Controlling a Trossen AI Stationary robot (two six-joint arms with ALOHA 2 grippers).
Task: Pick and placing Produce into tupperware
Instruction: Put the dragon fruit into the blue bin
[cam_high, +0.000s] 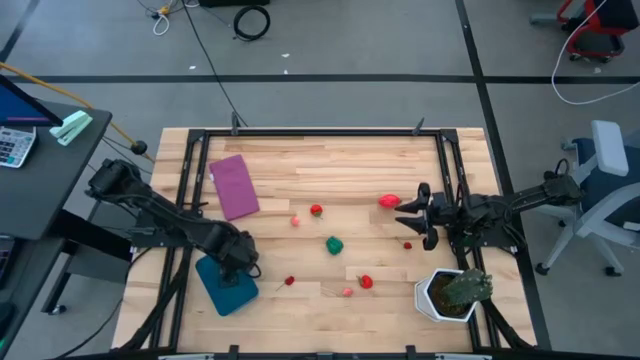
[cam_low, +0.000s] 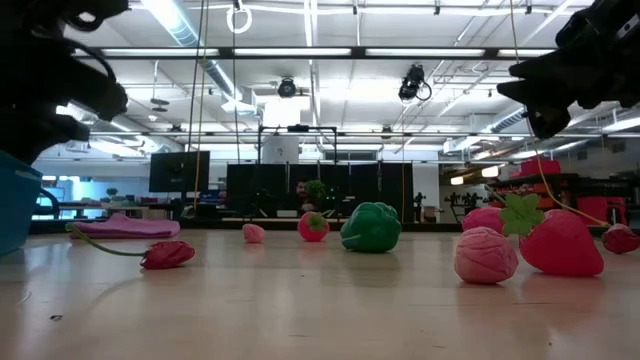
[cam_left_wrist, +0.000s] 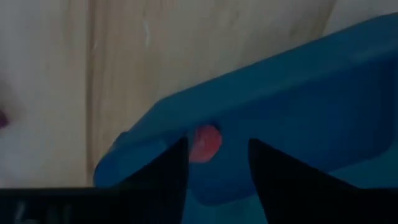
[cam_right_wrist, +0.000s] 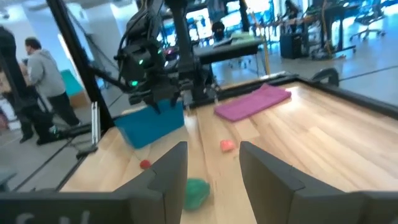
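The teal tupperware (cam_high: 222, 287) lies near the table's near-left corner, also seen as the blue tupperware (cam_left_wrist: 292, 99). My left gripper (cam_high: 240, 258) hangs open just over its rim. A small pink-red piece (cam_left_wrist: 204, 143) lies inside it, between the two fingertips; whether a finger touches it I cannot tell. My right gripper (cam_high: 418, 216) is open above the table's right side, next to a red piece (cam_high: 389, 201). More produce is scattered mid-table, each piece resting on the wood: a green piece (cam_high: 334, 244), a red one (cam_high: 316, 210), a pink one (cam_high: 295, 221) and a strawberry (cam_low: 560, 240).
A flat purple rectangle (cam_high: 235, 186) lies at the far left. A spiky plant in a white pot (cam_high: 450, 293) stands at the near right corner, close to my right arm. Small red and pink pieces (cam_high: 366, 282) lie near the near edge. A person (cam_right_wrist: 43, 74) stands beyond the table.
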